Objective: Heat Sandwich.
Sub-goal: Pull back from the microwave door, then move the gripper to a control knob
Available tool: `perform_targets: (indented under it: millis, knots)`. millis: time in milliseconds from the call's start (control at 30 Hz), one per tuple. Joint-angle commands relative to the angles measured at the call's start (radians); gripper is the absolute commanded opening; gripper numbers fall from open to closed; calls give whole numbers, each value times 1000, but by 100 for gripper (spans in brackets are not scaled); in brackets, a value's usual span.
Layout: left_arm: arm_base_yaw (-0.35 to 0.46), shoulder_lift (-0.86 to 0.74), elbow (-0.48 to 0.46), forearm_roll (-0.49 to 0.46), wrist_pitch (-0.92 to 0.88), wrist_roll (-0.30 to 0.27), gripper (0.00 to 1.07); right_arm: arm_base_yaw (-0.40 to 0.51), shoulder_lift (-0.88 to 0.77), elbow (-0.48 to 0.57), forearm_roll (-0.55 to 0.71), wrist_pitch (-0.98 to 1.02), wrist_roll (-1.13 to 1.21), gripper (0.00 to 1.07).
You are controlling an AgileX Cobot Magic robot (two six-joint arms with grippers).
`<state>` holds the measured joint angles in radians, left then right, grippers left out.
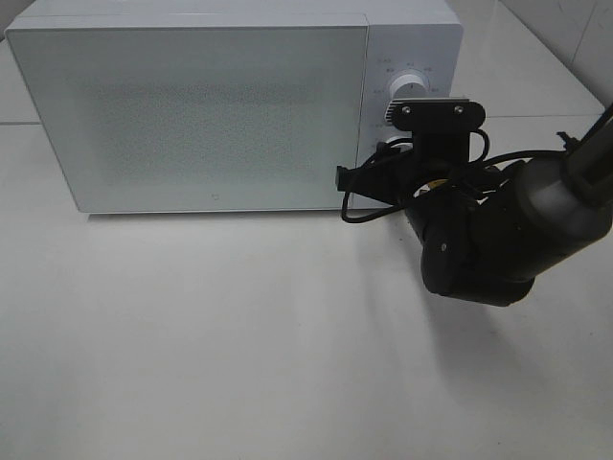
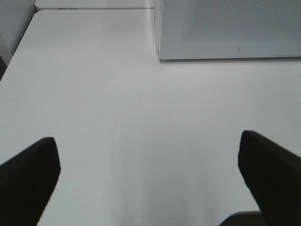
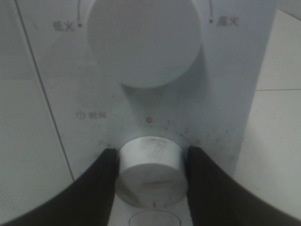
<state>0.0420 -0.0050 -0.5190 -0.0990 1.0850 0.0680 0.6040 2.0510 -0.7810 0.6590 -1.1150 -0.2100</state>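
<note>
A white box-shaped microwave oven (image 1: 192,105) with a speckled grey window fills the upper left of the exterior view, standing on a plain white tabletop (image 1: 239,364). Its door sits flush and shut. The control panel at its right end carries two round white dials, one above the other.

The black right arm (image 1: 498,240) enters from the right edge of that view and reaches to the control panel, its wrist camera bracket covering the lower part of the panel.

In the right wrist view the right gripper (image 3: 151,162) has its two black fingers (image 3: 101,188) clamped on opposite sides of the small round white lower dial (image 3: 149,176), touching its rim. A red zero (image 3: 149,120) is printed just above this dial. The large round white upper dial (image 3: 143,40) is untouched at the top of the frame.

The left gripper (image 2: 150,183) hovers over bare tabletop. Its dark fingers (image 2: 28,179) are spread wide at the lower corners of the left wrist view, holding nothing. A lower corner of the microwave shows at upper right.

The sandwich cannot be seen in any view; where it is cannot be told.
</note>
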Motion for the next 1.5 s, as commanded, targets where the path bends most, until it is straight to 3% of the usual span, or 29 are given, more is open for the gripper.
perform_targets:
  millis: [33, 467, 1000, 1500]
  knots:
    - [3, -16, 1, -3, -14, -6, 98, 3, -4, -2, -8, -15, 65, 18]
    - [3, -16, 1, -3, -14, -6, 98, 3, -4, -2, -8, -28, 484, 18]
    - [3, -16, 1, -3, -14, -6, 98, 3, -4, -2, -13, -48, 1186, 18]
    - [3, -16, 1, -3, -14, -6, 98, 3, -4, -2, 32, -144, 1613, 18]
